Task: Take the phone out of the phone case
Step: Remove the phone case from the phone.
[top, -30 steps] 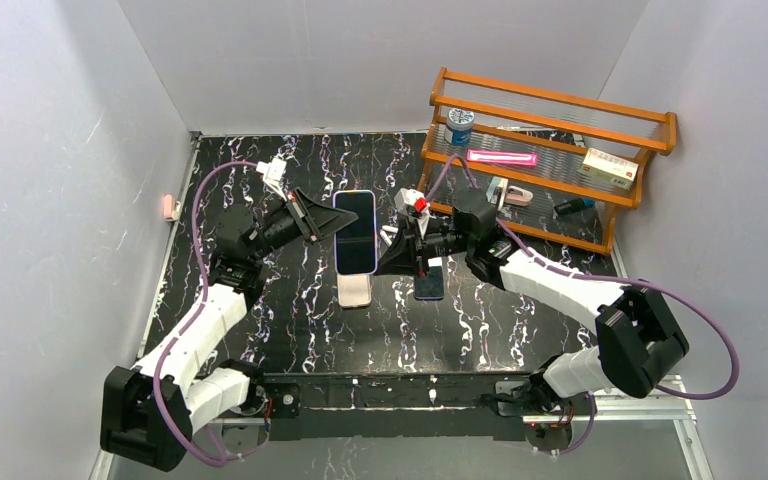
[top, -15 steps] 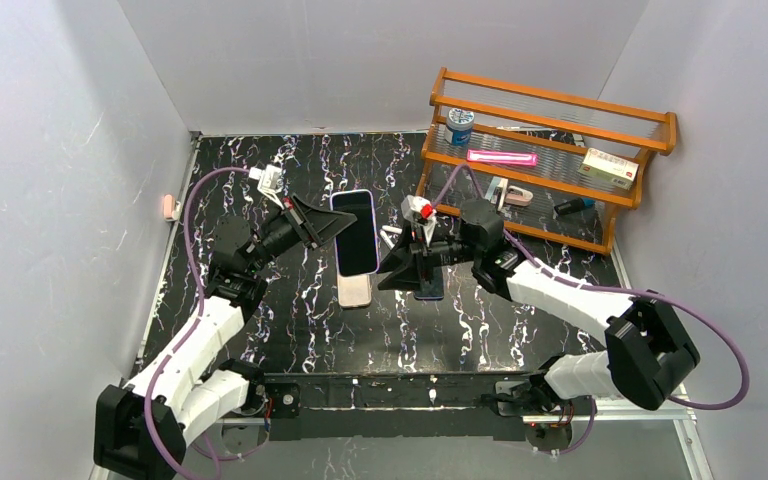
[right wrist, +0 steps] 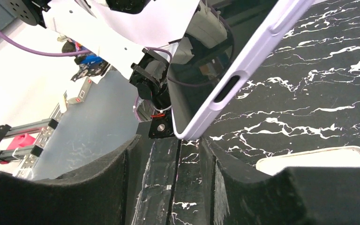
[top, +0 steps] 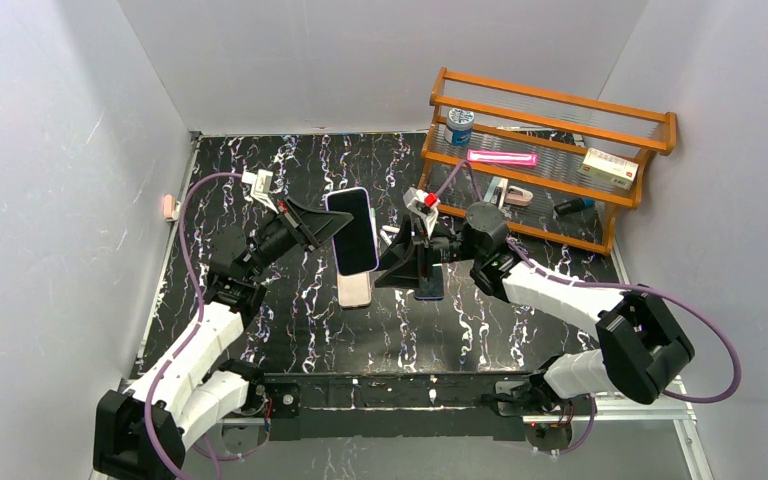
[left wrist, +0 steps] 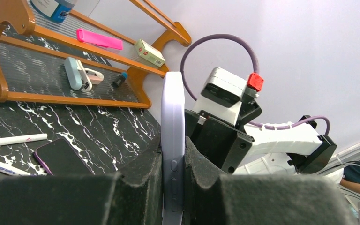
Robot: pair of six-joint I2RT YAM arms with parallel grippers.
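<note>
1. Lilac case (left wrist: 173, 122) and phone (top: 352, 232) are together as one piece. You will find the pair lifted off the black marble bench (top: 300, 330), out beyond the end of the orange wooden rack (top: 560, 100) where the blue-capped jar (top: 459, 125) stands.
2. Your left claw (top: 322, 226) is clamped on the cased phone. From its wrist camera the case stands edge-on between the pads, one finger on each broad face, with the side buttons showing.
3. Your right claw (right wrist: 183, 150) has its jaws apart and grips nothing. It sits between the rack and the held phone. A corner of the case hangs right at the mouth of the gap.
4. Under the held phone, on its far side from the rack, a pale pink-and-white slab (top: 354, 291) lies flat on the bench. You cannot tell whether it is a case or a phone.
5. A dark phone (top: 428, 284) lies flat on the bench beneath the right claw, nearer the rack.
</note>
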